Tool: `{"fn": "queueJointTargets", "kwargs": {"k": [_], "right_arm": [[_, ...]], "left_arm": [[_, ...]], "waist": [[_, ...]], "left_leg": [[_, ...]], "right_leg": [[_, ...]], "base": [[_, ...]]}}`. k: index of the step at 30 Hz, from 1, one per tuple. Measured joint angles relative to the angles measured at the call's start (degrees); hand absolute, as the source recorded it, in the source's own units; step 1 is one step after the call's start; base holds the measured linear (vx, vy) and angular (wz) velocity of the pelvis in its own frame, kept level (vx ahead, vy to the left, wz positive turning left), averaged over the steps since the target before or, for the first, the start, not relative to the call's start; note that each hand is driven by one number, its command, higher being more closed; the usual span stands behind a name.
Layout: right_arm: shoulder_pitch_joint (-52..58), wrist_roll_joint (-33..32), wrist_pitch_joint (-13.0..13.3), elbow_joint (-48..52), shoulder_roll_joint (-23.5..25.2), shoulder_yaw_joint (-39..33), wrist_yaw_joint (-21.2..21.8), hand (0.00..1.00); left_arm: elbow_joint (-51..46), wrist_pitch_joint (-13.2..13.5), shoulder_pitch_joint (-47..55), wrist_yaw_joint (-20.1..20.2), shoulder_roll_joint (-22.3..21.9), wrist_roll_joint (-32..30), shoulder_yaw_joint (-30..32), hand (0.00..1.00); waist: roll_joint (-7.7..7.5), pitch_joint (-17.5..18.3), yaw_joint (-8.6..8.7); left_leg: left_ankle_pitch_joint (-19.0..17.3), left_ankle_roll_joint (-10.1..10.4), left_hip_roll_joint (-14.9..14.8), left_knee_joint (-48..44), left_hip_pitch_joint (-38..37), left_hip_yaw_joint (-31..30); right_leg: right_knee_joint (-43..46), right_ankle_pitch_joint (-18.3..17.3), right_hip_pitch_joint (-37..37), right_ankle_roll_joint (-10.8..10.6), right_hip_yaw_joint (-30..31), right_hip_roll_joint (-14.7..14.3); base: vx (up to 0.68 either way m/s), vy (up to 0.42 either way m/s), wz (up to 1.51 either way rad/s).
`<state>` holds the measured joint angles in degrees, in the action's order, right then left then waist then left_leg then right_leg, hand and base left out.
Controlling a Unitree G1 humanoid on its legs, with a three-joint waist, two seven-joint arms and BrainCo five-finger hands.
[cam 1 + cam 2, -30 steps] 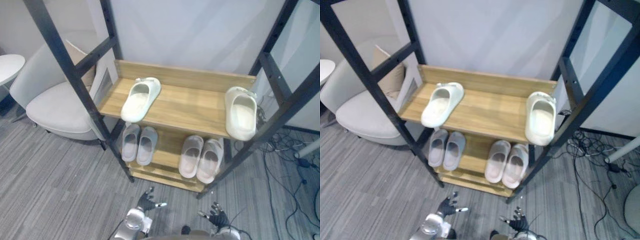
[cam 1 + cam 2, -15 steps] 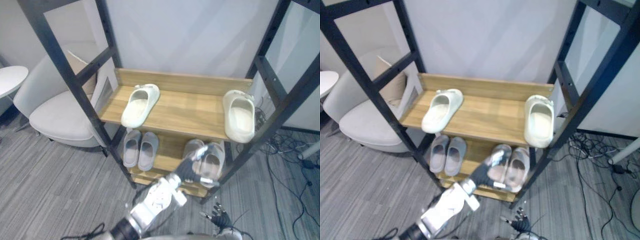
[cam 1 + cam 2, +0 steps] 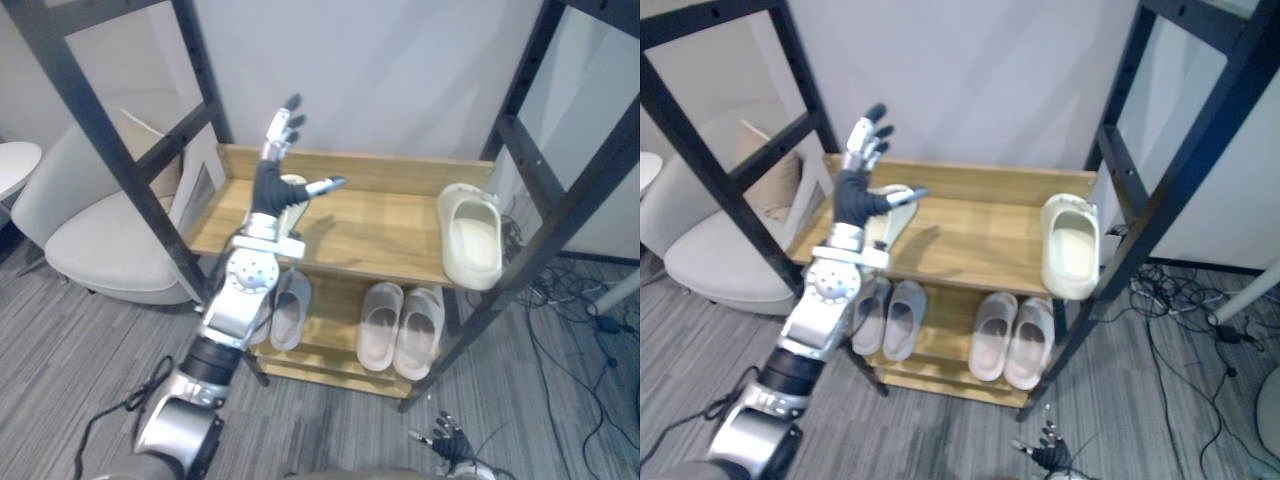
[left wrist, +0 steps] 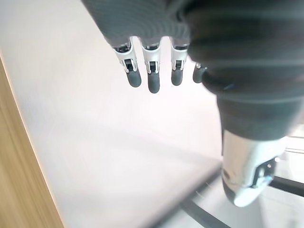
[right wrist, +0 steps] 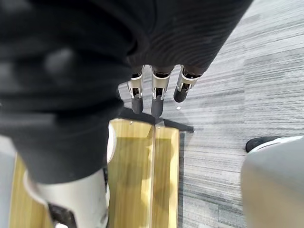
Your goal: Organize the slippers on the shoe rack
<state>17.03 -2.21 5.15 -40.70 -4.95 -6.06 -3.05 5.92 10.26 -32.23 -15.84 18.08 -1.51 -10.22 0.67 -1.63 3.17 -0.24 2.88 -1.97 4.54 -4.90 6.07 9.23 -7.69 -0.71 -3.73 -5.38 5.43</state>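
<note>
Upper shelf of the shoe rack: two cream slide slippers, well apart.
- Right slipper: at the shelf's right end. Long axis runs front to back, strap end toward the back board, heel toward the robot and overhanging the front edge. Smooth, moulded, thick sole, footbed facing up.
- Left slipper: at the shelf's left end, mostly hidden behind the left hand, so heading cannot be read. The visible part is the same cream colour.

Lower shelf: two pairs of paler, greyish slippers. Left pair is partly behind the left arm; right pair sits side by side, touching. Long axes run front to back.

Left hand: held up in front of the upper shelf's left end, fingers straight and spread, thumb out sideways, holding nothing.

Right hand: low, near the grey carpet in front of the rack, fingers extended, holding nothing.

White armchair stands just left of the rack.
</note>
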Motion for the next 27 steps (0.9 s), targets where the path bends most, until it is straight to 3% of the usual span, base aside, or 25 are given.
{"fn": "queueJointTargets", "kwargs": {"k": [4, 12, 22, 27], "right_arm": [[2.03, 0.0, -0.16, -0.01, 0.0, -0.48, 0.61, 0.0], [4.13, -0.01, -0.12, 3.37, 0.32, -0.37, 1.26, 0.0], [4.46, -0.01, -0.05, 4.45, 0.37, -0.26, 2.04, 0.0], [5.47, -0.03, 0.28, 6.35, 0.2, -0.22, 2.05, 0.0]], "left_arm": [[2.77, -0.66, -0.89, -0.12, 7.22, 0.01, 2.32, 0.0], [7.25, -1.29, -2.84, 1.74, 17.01, -1.49, 2.27, 0.0], [10.93, -1.7, -5.44, 5.06, 18.54, -9.22, -1.22, 0.0], [15.49, -1.97, -6.67, 6.13, 19.66, -13.5, -3.1, 0.0]], "waist": [[-0.08, 0.06, 0.04], [-0.29, 0.29, 0.06], [0.03, 0.29, 0.14], [0.94, 0.24, 0.39]], "left_leg": [[-0.5, -0.11, -0.03, -0.01, 0.09, 1.21], [-1.2, -0.18, -0.15, -1.01, 2.12, 2.75], [-1.2, -0.19, -0.2, -1.25, 3.09, 3.01], [-1.2, -0.19, -0.34, -1.56, 4.14, 3.39]], "right_leg": [[0.04, -0.04, -0.78, 0.04, 1.24, -0.19], [-0.19, 0.45, -2.95, 0.13, 2.84, -0.4], [-1.71, 1.46, -3.23, 0.18, 3.11, -0.42], [-3.72, 2.91, -3.39, 0.16, 3.39, -0.62]], "base": [[0.02, -0.004, -0.15], [0.0, 0.0, -0.1], [0.01, 0.0, -0.02], [0.0, 0.001, -0.02]]}}
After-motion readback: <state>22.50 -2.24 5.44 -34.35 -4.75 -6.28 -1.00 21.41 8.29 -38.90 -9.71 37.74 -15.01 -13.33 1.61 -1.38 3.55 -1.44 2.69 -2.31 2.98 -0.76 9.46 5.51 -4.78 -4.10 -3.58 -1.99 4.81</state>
